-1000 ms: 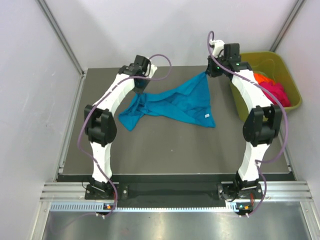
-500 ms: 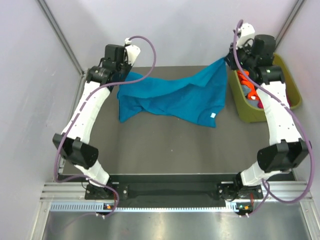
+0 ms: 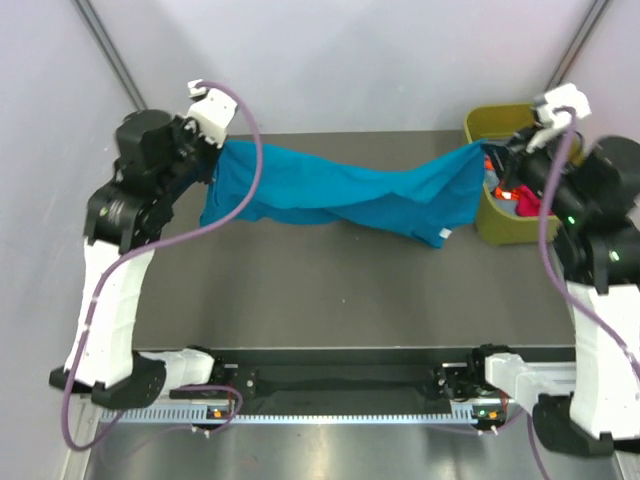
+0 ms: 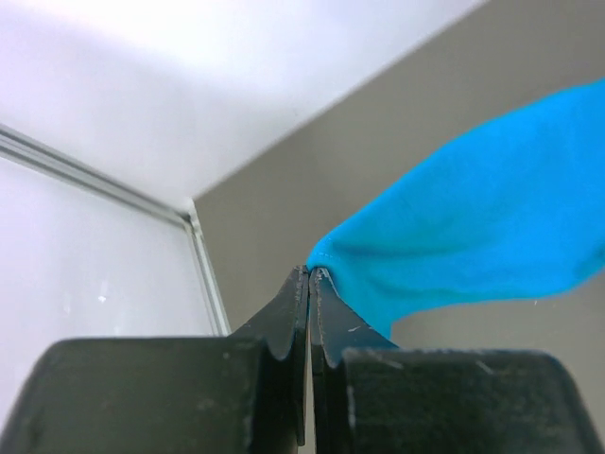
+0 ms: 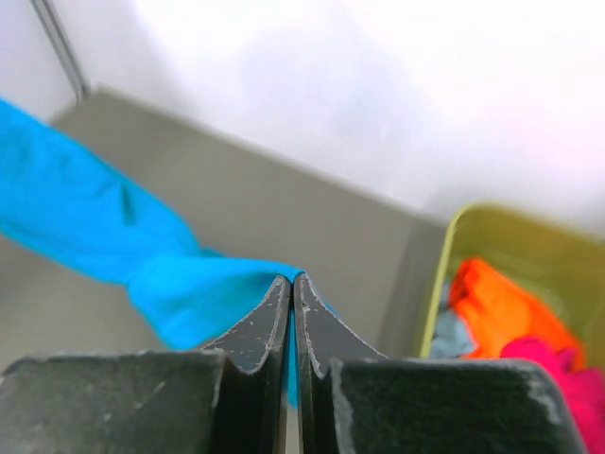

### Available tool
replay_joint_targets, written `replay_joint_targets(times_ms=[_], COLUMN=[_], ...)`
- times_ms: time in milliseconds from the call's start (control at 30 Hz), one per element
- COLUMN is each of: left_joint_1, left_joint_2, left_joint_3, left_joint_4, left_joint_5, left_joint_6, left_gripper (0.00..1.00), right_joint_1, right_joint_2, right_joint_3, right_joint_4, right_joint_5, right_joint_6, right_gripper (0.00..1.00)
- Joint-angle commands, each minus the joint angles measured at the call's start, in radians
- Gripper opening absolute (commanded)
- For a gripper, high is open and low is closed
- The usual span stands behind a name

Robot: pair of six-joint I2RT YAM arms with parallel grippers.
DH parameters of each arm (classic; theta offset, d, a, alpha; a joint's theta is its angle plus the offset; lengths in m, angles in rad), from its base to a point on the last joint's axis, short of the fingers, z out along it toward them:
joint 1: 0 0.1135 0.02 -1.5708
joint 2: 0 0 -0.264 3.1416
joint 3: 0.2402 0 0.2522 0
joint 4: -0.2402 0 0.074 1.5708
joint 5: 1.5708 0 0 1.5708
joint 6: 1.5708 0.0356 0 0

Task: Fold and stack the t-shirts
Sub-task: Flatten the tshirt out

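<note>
Overhead, looks down on a dark matte table (image 3: 330, 300) boxed in by pale walls (image 3: 350, 60), with a metal rail (image 3: 115, 60) running up the far-left corner. Finds the teal t-shirt (image 3: 340, 190) stretched sideways over the far part of the table, twisted and sagging in the middle, a small white label at its lower right edge. Has the left gripper (image 3: 215, 152) pinching the shirt's left end and the right gripper (image 3: 488, 152) pinching its right end, just beside the olive-green tub (image 3: 492, 228) at the far right. From the left wrist, catches both black fingers pressed together on a teal hem, smooth cloth trailing off to the right over grey tabletop. From the right wrist, meets the same tight pinch on a bunched teal corner, with the orange t-shirt (image 5: 501, 307) and magenta t-shirt (image 5: 567, 371) crumpled in the tub.
</note>
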Motion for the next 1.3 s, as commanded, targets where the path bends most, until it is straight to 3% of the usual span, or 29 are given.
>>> replay_joint_targets(times_ms=[0,100,267,433,600,833,900,967,1000,1033,1133,1267], left_joint_1=[0.001,0.001,0.001,0.033,0.103,0.177,0.176,0.176,0.177,0.179,0.186,0.226], left_joint_2=[-0.062,-0.072,-0.028,0.089,0.248,0.644,0.748,0.835,0.859,0.885,0.874,0.787], left_joint_3=[0.034,-0.024,-0.196,-0.305,-0.435,-0.186,-0.095,0.044,0.095,0.141,0.233,0.165], left_joint_4=[0.046,0.072,0.179,0.176,0.391,0.374,0.373,0.345,0.319,0.258,0.123,-0.040], left_joint_5=[0.053,0.019,-0.067,-0.013,0.030,0.054,0.047,-0.010,-0.018,-0.019,0.030,0.214], left_joint_6=[0.016,0.025,0.022,-0.035,-0.032,-0.059,-0.058,-0.123,-0.145,-0.170,-0.199,-0.328], left_gripper=[0.00,0.00,0.00,0.00,0.00,0.00,0.09,0.32,0.45,0.48,0.49,0.48], right_joint_1=[-0.005,-0.005,-0.005,0.002,0.044,0.082,0.093,0.099,0.105,0.107,0.110,0.110], right_joint_2=[-0.070,-0.084,0.069,0.322,0.622,1.086,1.187,1.235,1.263,1.270,1.287,1.283], right_joint_3=[0.031,0.013,0.024,0.091,0.198,0.566,0.634,0.663,0.671,0.670,0.660,0.640], right_joint_4=[0.116,0.211,0.291,0.357,0.404,0.328,0.350,0.359,0.364,0.365,0.371,0.371], right_joint_5=[0.040,0.087,0.091,0.065,0.071,0.080,0.104,0.109,0.103,0.095,0.077,0.065], right_joint_6=[0.035,0.088,0.154,0.202,0.188,0.142,0.160,0.159,0.171,0.180,0.213,0.222], right_gripper=[0.00,0.00,0.00,0.00,0.00,0.00,0.00,0.00,0.00,0.00,0.00,0.00])
